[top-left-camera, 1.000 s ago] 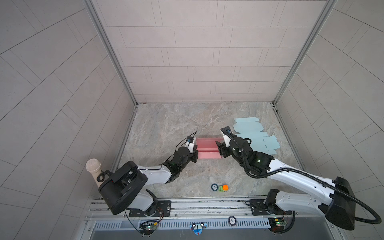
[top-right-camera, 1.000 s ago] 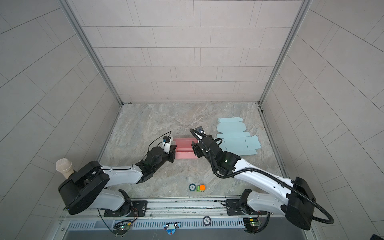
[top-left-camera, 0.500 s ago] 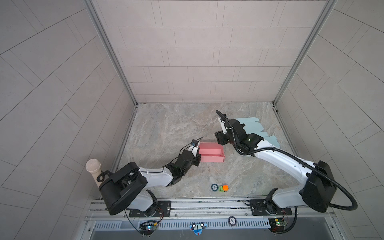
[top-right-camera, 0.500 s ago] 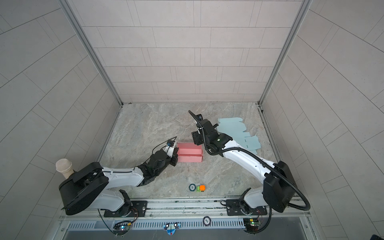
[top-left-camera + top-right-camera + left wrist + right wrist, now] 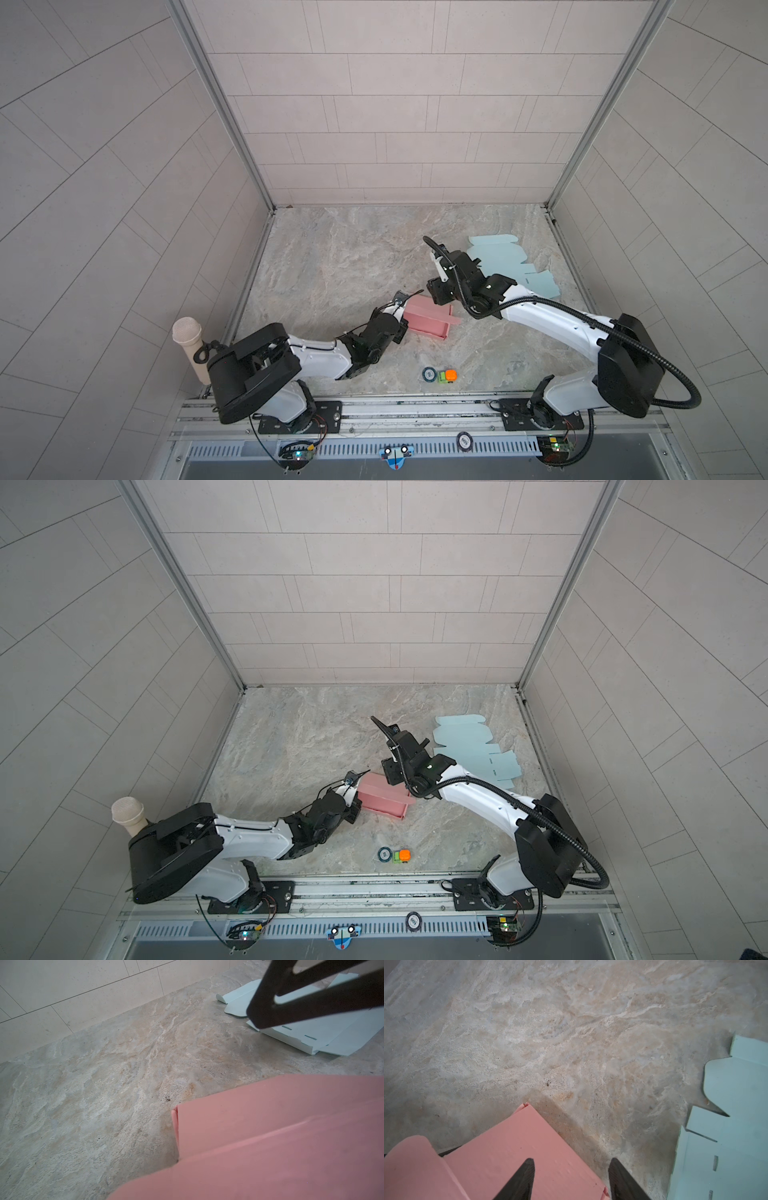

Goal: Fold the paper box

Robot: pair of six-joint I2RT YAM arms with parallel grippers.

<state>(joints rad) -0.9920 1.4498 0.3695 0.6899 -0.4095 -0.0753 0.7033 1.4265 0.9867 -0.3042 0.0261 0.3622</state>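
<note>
The pink paper box (image 5: 428,321), partly folded with a flap jutting out at its right end, lay on the marble table (image 5: 332,257) just below the middle of both top views, slanting down to the right. The left gripper (image 5: 401,320) was clamped on its left end; its wrist view showed pink card at the lower right, and its own fingers were hidden. The right gripper (image 5: 571,1160) hung over the box's upper right corner, released and holding nothing, with one finger (image 5: 523,1178) above the pink top and its mate over bare table. Light blue flat box blanks (image 5: 509,266) lay right of centre, near the box but apart from it. A small black ring (image 5: 429,374) and an orange-green block (image 5: 448,375) sat side by side near the table's lower edge.
</note>
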